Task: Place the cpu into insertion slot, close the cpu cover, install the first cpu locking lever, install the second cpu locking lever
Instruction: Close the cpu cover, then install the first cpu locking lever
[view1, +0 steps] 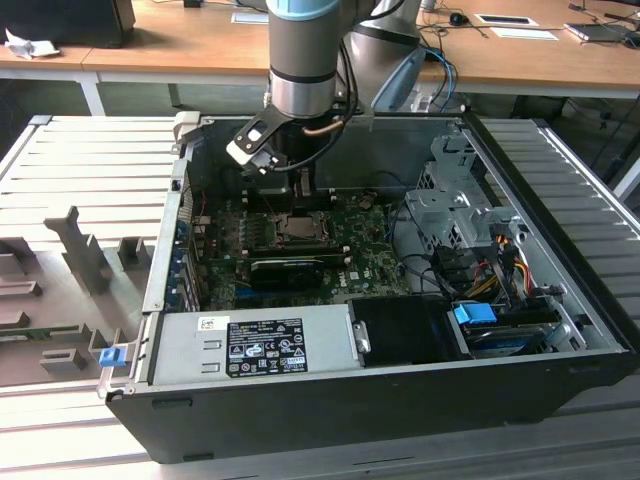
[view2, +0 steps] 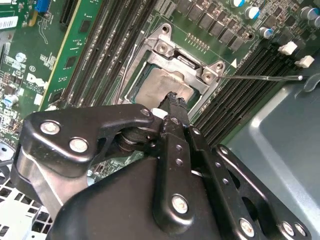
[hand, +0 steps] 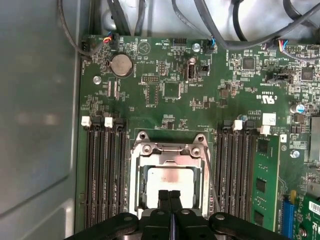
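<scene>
Standing over cpu (hand: 167, 177): gripper (hand: 170, 194), fingers pressed together, tips near cover (hand: 168, 150) edge. Cpu sits in slot (hand: 141, 190), cover down over it. Lever (view2: 260, 77) looks unlatched. Risk: tips skid, scratching cpu; unlatched cover lifts.

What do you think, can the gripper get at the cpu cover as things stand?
Probably yes: the gripper, shut, hangs just over the cpu cover, which lies flat around the cpu, and nothing shows between them.
</scene>
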